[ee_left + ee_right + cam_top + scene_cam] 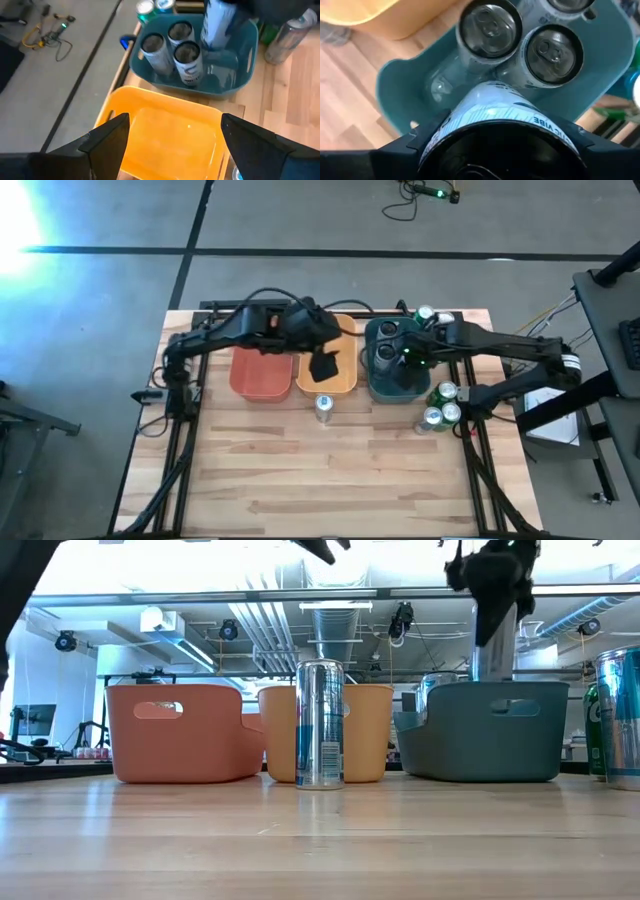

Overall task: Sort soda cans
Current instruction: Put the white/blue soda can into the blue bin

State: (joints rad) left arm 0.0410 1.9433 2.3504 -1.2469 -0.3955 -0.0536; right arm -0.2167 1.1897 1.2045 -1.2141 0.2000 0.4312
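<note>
Right claw (495, 145) clamps upright can (495, 107) right of centre, directly above teal bin (385, 385) — probably lowering; left claw (172, 132) open, empty.

Two dark, slender jointed arms trail black cables; the left arm (225, 332) shows orange patches, the right arm (500, 345) a green light.
</note>
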